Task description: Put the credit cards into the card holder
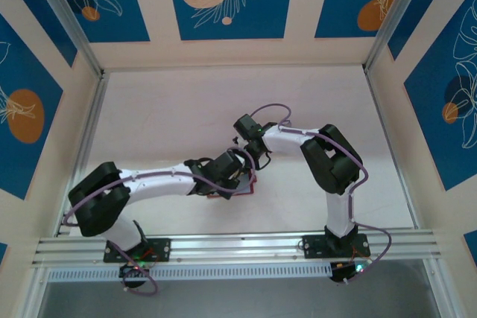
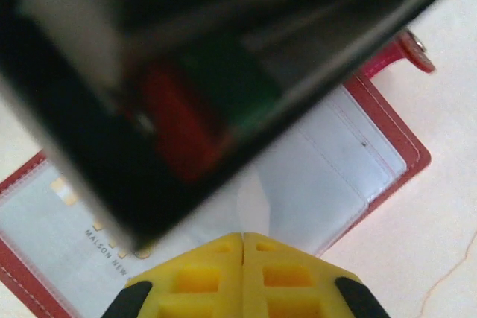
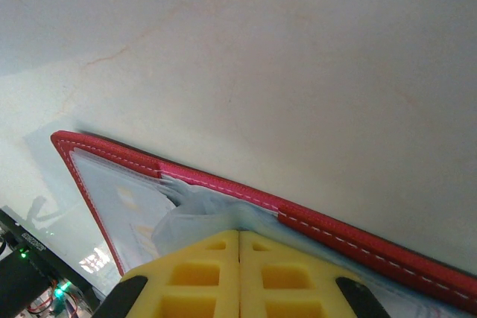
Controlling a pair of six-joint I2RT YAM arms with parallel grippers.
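1. The table [image 1: 186, 109] is a pale cream surface with faint thin veins (rather like marble), bare from its middle out to 12 o'clock.
2. The card holder [image 1: 251, 186] lies on it, a little toward 6 o'clock from the middle in the top view, where a red edge is visible.
3. In the left wrist view it lies open and flat with its clear sleeves facing up. The red stitched border rests on the table, and the snap tab [image 2: 416, 48] sticks out toward 2 o'clock.
4. In the right wrist view its red border runs from 9 o'clock down to 4 o'clock (one corner points to 9), with bare table beyond it toward 12.
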